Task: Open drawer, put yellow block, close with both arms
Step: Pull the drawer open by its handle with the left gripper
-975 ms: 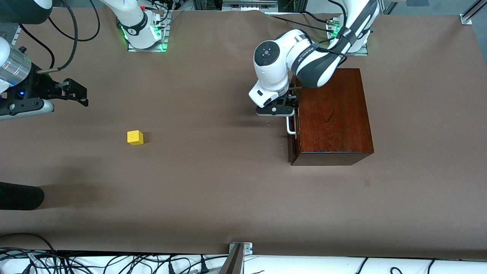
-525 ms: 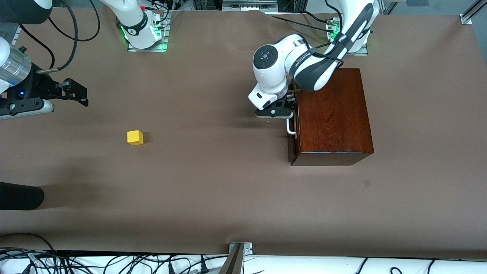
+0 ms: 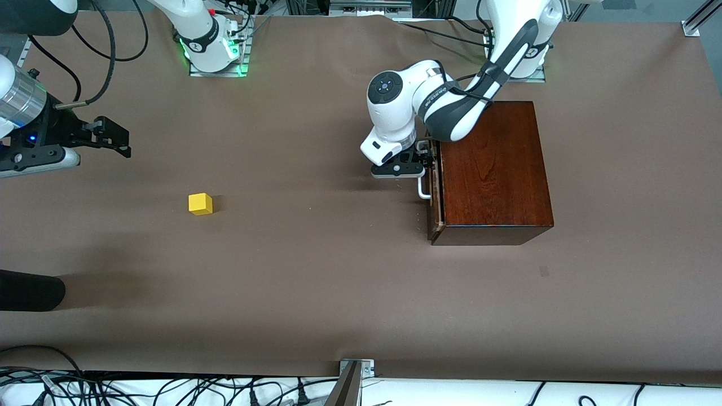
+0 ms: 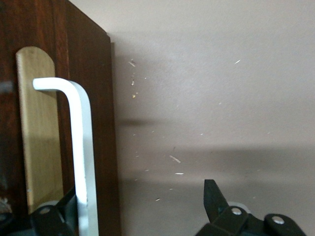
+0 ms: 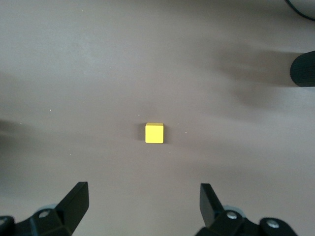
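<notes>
The dark mahogany box (image 3: 491,169) stands toward the left arm's end of the table. Its drawer (image 3: 434,208) is out a little, with a thin pale strip showing beside the front. My left gripper (image 3: 423,159) is open at the white bar handle (image 3: 421,190), which lies just inside one finger (image 4: 61,214) in the left wrist view (image 4: 83,147); the other finger (image 4: 214,196) is far off it. The yellow block (image 3: 200,203) sits on the table toward the right arm's end. My right gripper (image 3: 115,138) waits open above the table, with the block (image 5: 154,133) ahead of its fingertips (image 5: 143,196).
A dark rounded object (image 3: 28,290) lies at the table's edge, nearer the front camera than the block; it also shows in the right wrist view (image 5: 302,69). A metal bracket (image 3: 354,369) sits at the near edge. Brown table (image 3: 316,254) lies between block and box.
My left gripper has moved toward the right arm's end with the handle, and the drawer front has come a little out of the box. The right arm and block have not moved.
</notes>
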You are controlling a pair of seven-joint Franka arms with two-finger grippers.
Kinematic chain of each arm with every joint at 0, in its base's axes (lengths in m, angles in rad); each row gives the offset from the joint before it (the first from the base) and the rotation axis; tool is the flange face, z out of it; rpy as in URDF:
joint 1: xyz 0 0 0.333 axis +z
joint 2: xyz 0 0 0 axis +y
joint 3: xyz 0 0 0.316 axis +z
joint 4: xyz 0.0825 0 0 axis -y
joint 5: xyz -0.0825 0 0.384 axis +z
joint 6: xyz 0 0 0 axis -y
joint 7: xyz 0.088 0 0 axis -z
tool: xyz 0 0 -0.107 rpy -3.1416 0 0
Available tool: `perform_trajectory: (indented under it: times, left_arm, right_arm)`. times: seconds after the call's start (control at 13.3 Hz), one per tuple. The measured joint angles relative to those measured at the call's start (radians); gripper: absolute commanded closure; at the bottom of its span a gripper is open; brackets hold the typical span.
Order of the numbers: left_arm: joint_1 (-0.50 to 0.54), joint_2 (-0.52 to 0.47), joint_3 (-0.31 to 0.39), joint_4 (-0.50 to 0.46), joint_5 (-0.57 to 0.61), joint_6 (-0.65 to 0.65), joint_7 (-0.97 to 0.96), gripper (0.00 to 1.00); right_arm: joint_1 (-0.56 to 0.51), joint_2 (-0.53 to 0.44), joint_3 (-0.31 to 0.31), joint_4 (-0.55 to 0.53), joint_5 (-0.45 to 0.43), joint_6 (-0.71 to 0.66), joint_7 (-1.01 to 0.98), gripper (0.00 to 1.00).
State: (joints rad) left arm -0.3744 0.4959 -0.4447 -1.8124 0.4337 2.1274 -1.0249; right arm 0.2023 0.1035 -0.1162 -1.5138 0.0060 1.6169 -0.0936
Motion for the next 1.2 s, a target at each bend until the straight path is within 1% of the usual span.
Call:
perform_trajectory:
  times: [0.15,0.38,0.75,1.05,1.2]
  left_arm:
    - [-0.019,0.013,0.002,0.021,0.000,0.021,-0.040,0.00]
    - [-0.060,0.053,0.015,0.085,0.006,0.020,-0.106,0.00]
    - [-0.111,0.122,0.012,0.195,0.005,0.033,-0.167,0.00]
    - [-0.119,0.132,0.005,0.219,0.001,0.051,-0.186,0.00]
    - [-0.127,0.123,-0.007,0.247,0.000,0.045,-0.196,0.00]
  right_arm:
    - [0.000,0.000,0.000,0.000,0.000,0.000,0.000,0.00]
    - [0.000,0.000,-0.002,0.000,0.000,0.000,0.000,0.00]
    - [-0.001,0.001,-0.003,0.000,-0.001,0.001,0.000,0.00]
    - [-0.003,0.014,-0.006,0.000,0.000,0.034,0.000,0.00]
    - [-0.003,0.019,-0.006,0.000,0.000,0.041,0.000,0.00]
